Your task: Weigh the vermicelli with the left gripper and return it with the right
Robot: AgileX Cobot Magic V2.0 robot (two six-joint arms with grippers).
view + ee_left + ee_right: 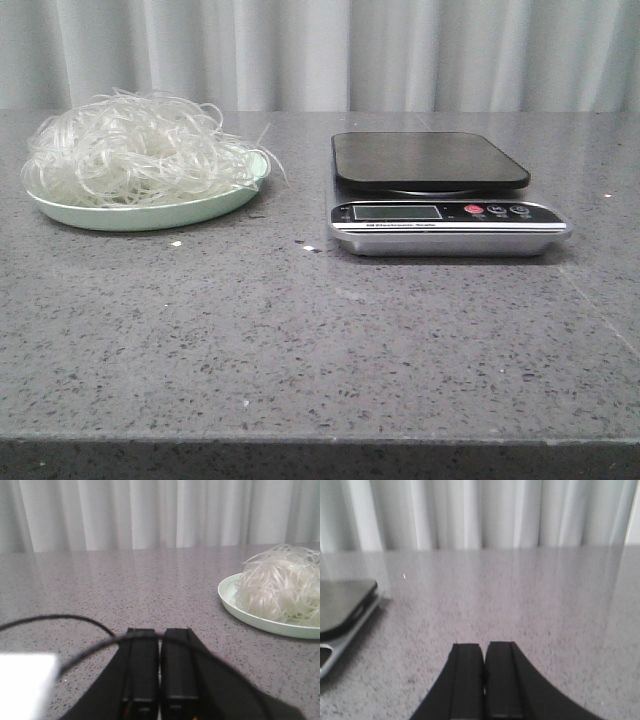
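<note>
Toward the far left corner of the grey speckled counter [320,340], the vermicelli [135,150] lay heaped on a pale green plate [140,215]. The tangle was a low mound, wider than it was tall, with its long axis running left to right, roughly parallel to the counter's near edge. It covered nearly the whole plate, and a few stray loops spilled over the rim on the side facing the scale, with thin strands trailing out toward the counter's far edge. No clear pointing direction could be made out for so loose a heap.

Right of the plate and well apart from it, nearer the far right corner, stood a kitchen scale [445,195] with a bare black weighing platform and a silver front panel; whatever its display read was too small to make out.

Neither arm appeared in the front view. From the left wrist, the left gripper [160,675] had its two black fingers pressed together with nothing between them, clear of the plate, a black cable [55,617] arcing across it. From the right wrist, the right gripper [484,680] was likewise clenched on nothing, the scale's corner off to one side.
</note>
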